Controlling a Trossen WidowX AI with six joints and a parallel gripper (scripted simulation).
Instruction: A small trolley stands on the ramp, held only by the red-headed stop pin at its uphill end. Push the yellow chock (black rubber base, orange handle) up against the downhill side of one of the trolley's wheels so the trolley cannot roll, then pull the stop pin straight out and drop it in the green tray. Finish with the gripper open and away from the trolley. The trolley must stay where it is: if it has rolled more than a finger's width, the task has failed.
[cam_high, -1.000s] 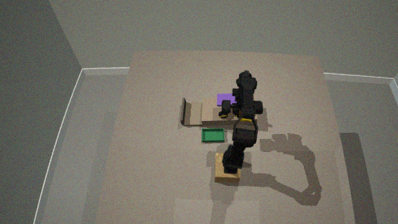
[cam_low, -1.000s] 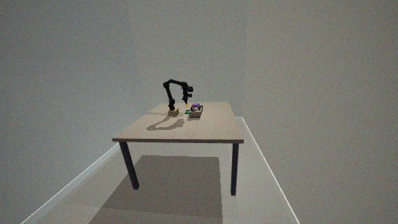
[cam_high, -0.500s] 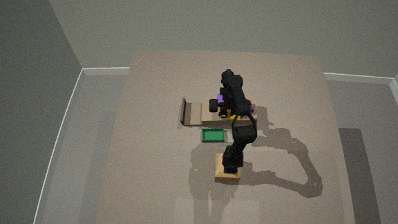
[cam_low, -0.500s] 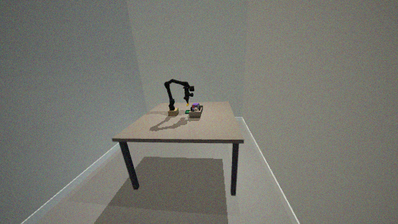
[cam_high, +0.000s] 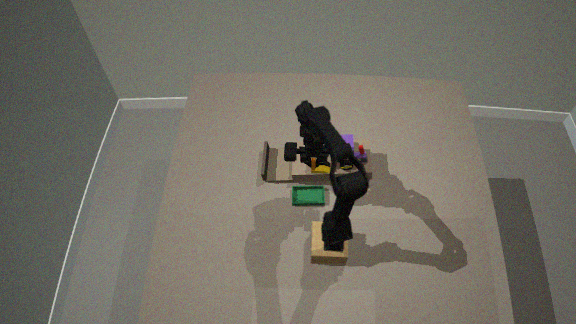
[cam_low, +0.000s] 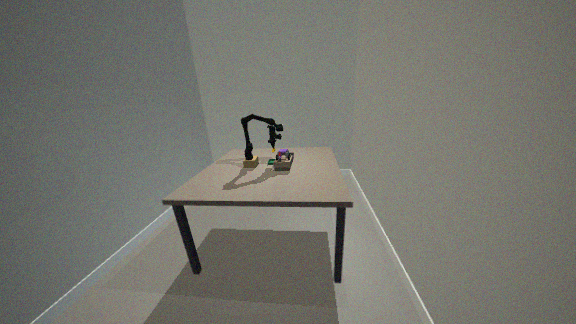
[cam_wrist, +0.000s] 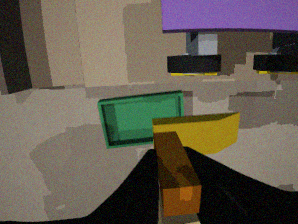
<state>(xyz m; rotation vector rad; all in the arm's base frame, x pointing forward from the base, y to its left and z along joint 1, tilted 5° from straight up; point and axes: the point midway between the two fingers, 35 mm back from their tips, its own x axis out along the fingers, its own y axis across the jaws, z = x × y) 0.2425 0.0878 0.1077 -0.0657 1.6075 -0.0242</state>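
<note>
My gripper (cam_high: 313, 161) (cam_low: 273, 146) (cam_wrist: 168, 155) is shut on the orange handle of the yellow chock (cam_high: 322, 169) (cam_low: 273, 150) (cam_wrist: 210, 136). The chock hangs in the air, in front of the trolley's near side, and overlaps the green tray's right edge in the wrist view. The purple trolley (cam_high: 348, 140) (cam_low: 283, 151) (cam_wrist: 230, 15) stands on the ramp (cam_high: 280, 162) (cam_wrist: 102, 40), partly hidden by the arm in the top view. The red-headed stop pin (cam_high: 361, 149) stands at its uphill end. The green tray (cam_high: 308, 196) (cam_low: 270, 162) (cam_wrist: 142, 122) holds nothing visible.
A dark end board (cam_high: 265, 160) (cam_wrist: 15, 45) stands upright at the ramp's low end. The arm's wooden base block (cam_high: 317, 250) (cam_low: 251, 163) lies on the table on the tray's far side from the ramp. The arm arches above the trolley side of the table.
</note>
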